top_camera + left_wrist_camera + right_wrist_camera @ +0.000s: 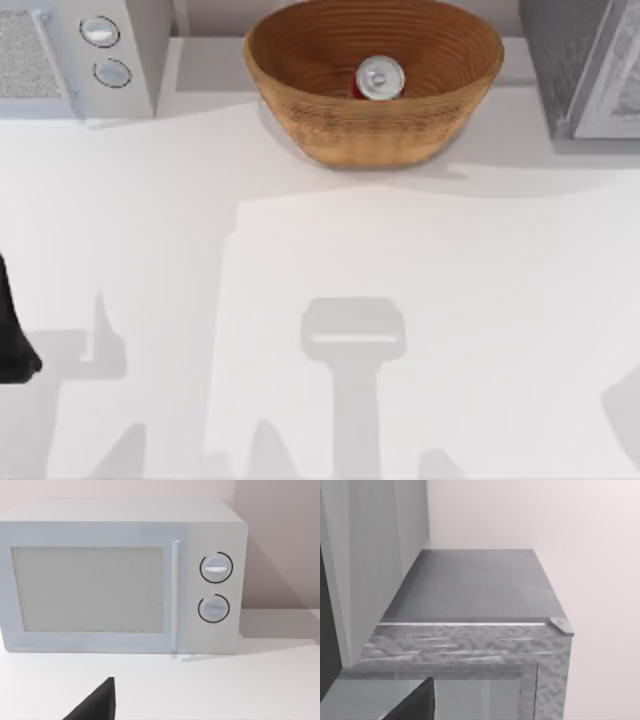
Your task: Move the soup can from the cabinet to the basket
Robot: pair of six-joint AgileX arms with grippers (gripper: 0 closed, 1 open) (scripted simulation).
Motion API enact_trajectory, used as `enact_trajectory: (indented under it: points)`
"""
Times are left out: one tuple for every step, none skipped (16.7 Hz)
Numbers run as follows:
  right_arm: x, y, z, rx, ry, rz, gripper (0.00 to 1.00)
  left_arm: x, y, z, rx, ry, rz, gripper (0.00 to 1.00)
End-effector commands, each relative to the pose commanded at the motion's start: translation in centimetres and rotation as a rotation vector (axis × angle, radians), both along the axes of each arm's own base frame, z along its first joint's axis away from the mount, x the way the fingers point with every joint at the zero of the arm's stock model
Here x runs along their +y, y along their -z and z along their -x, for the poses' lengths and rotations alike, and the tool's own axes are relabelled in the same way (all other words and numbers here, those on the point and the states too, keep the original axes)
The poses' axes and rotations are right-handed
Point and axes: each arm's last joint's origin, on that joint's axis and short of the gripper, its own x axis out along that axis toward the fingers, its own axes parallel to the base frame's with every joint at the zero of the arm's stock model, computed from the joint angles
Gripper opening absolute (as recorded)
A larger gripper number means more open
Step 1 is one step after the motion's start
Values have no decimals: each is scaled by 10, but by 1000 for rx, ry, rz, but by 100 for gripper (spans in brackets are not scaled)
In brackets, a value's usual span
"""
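Soup can point(379, 78), a small red-sided tin with a shiny silver round lid, stands upright inside the large oval tan-brown woven basket point(330, 130), on the ribbed floor a little toward the cabinet side of centre and apart from the basket wall. Judged from this, the transfer is complete; only retreat of the arms remains.

The basket sits at the far edge of the white desk point(400, 300). The white microwave with two round knobs point(105, 50) is on one side of the basket; the boxy cabinet point(575, 60), dark grey speckled top with a pale grey framed door, is on the other. Both stand apart from the basket.

Left arm point(12, 340): a dark portion shows at the desk edge, well away from the basket on the microwave side, and appears parked. Its wrist camera faces the microwave front, with a dark claw tip point(97, 702) in the foreground. Claw state: cannot tell.

Right wrist camera looks along the cabinet top and door frame, with a dark claw tip point(415, 702) showing. Claw state: cannot tell.

Risks:
- The right arm is close to the cabinet; a careless retreat could clip the door or frame.
- A low sweep over the basket could catch its rim and tip the upright can.
- The can is tall and narrow; a jolt to the basket would topple it, though it would likely stay inside.
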Motion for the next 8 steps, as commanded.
enact_trajectory:
  points:
    - [0, 0, 0, 0, 0, 0, 100, 0, 0, 0, 0, 0, 0, 100]
    - [-1, 0, 1, -1, 4, 2, 100, 0, 0, 0, 0, 0, 0, 100]
    - [-1, 0, 0, -1, 4, 2, 100, 0, 0, 0, 0, 0, 0, 100]
    - [1, -1, -2, -3, 3, 4, 100, 0, 0, 0, 0, 0, 0, 100]
    - [4, -2, -5, -5, 3, 7, 100, 0, 0, 0, 0, 0, 0, 100]
    - [8, -3, -11, -8, 4, 10, 100, 0, 0, 0, 0, 0, 0, 100]
    - [14, -5, -18, -12, 4, 13, 100, 0, 0, 0, 0, 0, 0, 100]
    - [22, -6, -27, -16, 5, 15, 100, 0, 0, 0, 0, 0, 0, 100]
